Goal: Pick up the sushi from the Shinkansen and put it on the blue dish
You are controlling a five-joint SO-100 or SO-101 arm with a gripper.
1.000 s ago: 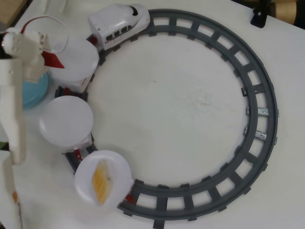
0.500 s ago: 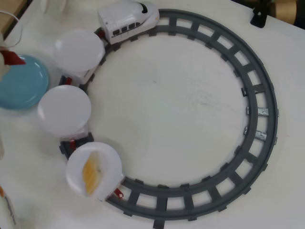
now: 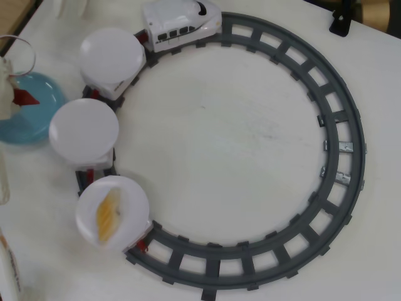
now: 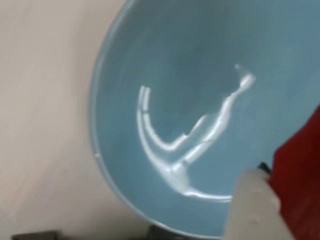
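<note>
At the left edge of the overhead view, the claw (image 3: 11, 99) pinches the sushi (image 3: 25, 97) above the blue dish (image 3: 39, 116); the Shinkansen (image 3: 182, 24) sits at the top of the grey track (image 3: 338, 163), pulling three white plates (image 3: 84, 130), the last bearing a yellow-orange piece (image 3: 108, 211). In the wrist view, the sushi (image 4: 297, 170) shows red beside a pale finger (image 4: 255, 205), over the glossy blue dish (image 4: 165, 65) on the surface (image 4: 45, 100).

overhead view: gripper (image 3: 12, 99) cut off by left edge, jaw gap unreadable; blue dish (image 3: 37, 119) partly cropped there too. wrist view: dish (image 4: 150, 60) runs off top and right, sushi (image 4: 300, 170) cropped at right edge, white finger (image 4: 255, 205) cut by bottom edge, all blurred
</note>
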